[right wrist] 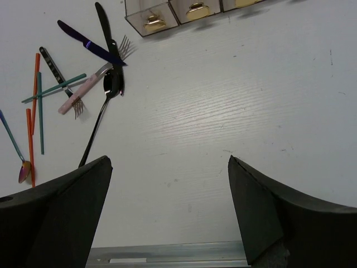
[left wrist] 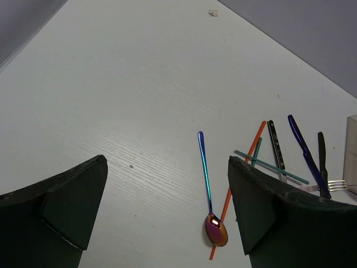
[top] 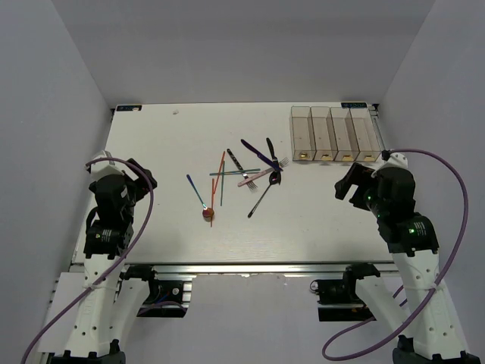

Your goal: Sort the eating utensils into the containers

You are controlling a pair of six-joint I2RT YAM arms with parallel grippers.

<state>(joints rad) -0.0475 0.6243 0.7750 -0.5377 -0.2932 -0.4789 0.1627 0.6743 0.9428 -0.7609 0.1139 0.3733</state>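
Left gripper (left wrist: 167, 184) and right gripper (right wrist: 169, 173) both hang over the table (top: 151, 152), fingers spread apart and nothing between them. Utensils lie scattered mid-table between the arms, none yet in the containers (top: 320, 133) at the far right, just ahead of the right gripper. Nearest the left gripper is the blue-handled spoon (left wrist: 205, 173), to its right, with its handle pointing away and its bowl nearer, beside an orange chopstick (left wrist: 257, 139). The left arm looks best placed for it.

A big white table (top: 326, 216) sits between grey walls (top: 45, 76). A metal rail (top: 227, 267) runs along its near edge.
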